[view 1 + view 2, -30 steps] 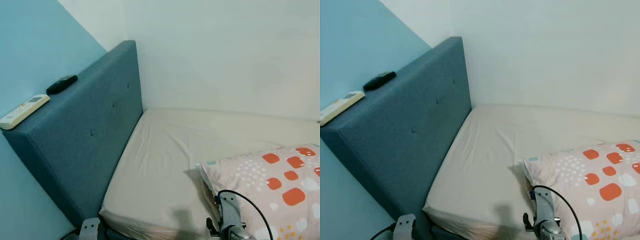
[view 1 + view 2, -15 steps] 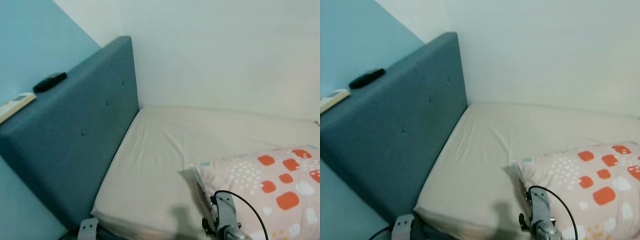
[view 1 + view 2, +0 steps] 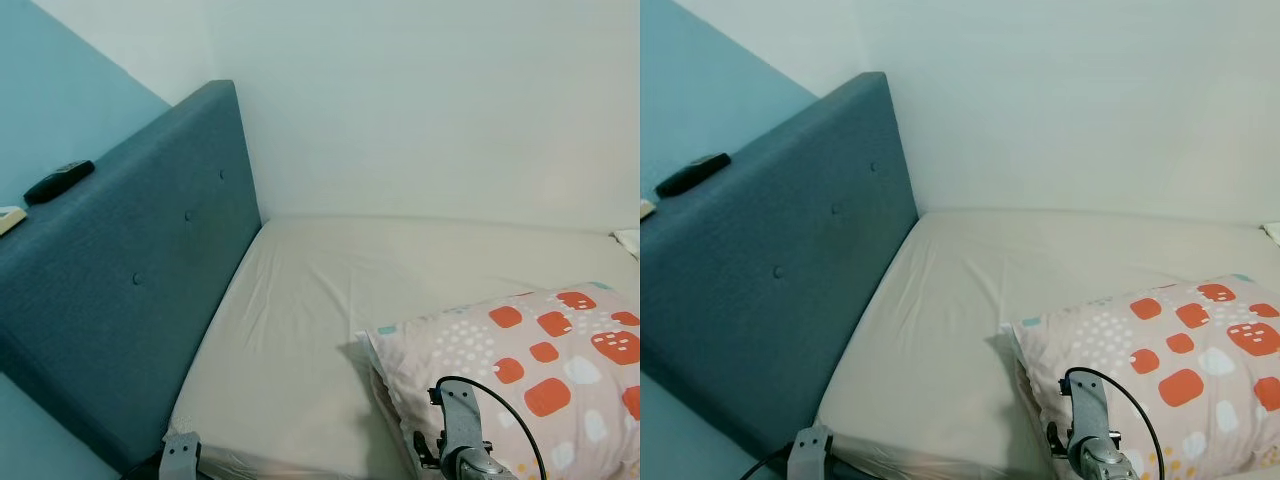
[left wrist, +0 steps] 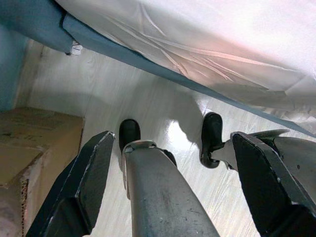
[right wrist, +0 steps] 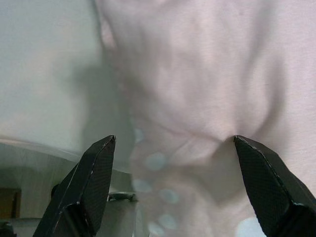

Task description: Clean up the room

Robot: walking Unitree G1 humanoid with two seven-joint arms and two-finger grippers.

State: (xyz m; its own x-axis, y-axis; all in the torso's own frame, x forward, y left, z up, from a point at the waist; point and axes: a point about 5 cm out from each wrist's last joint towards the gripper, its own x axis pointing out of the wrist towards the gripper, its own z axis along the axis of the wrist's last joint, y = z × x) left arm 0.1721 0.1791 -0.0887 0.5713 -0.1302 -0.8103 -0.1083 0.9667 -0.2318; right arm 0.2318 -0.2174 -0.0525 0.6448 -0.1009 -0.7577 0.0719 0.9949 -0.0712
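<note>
Pale pink pillow [image 3: 530,360] with orange squares and white dots, lying flat at near right of bed [image 3: 330,330], long axis running left to right. Right pincer [image 5: 173,192] spread wide just over its near edge; left pincer [image 4: 168,163] spread above floor [image 4: 148,98].

pillow [image 3: 520,360] cut by right edge, white remote [image 3: 8,219] mostly cropped, cardboard box [image 4: 29,163] partly out of frame

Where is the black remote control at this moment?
The black remote lies on top of the blue headboard, far left in the head views, just beyond a white remote at the picture's edge and well away from the patterned pillow on the bed.
</note>
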